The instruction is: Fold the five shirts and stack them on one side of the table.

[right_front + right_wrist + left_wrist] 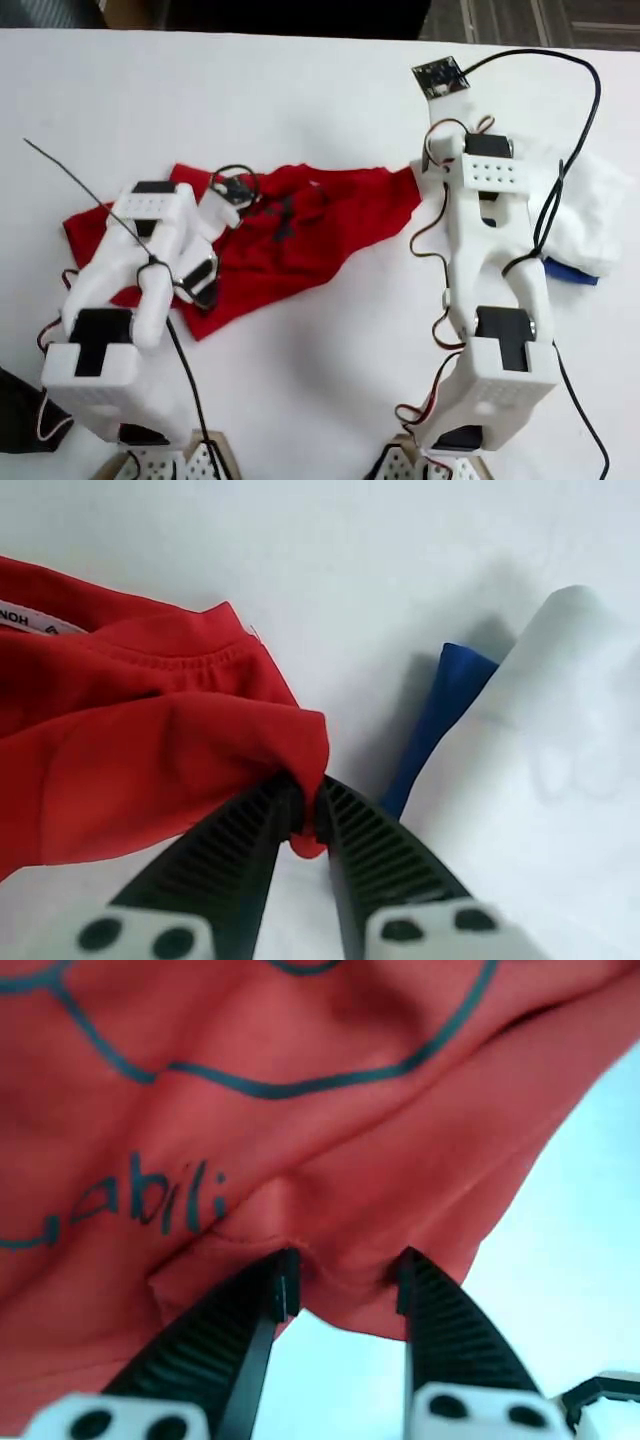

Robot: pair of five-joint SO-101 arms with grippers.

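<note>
Right gripper clamped on red shirt corner | left gripper parted, astride its hem | count: 1 red shirt spread on table; 1 white shirt over 1 blue shirt alongside, partly behind right arm

The left white moulded-plastic arm and the right white moulded-plastic arm are boxy shells with black servo blocks set in, and thin red, black and white wires loop beside the joints. The right one bears a plate of small dotted holes. The left gripper and right gripper have black ribbed fingers on white bases with dark screw recesses.
</note>
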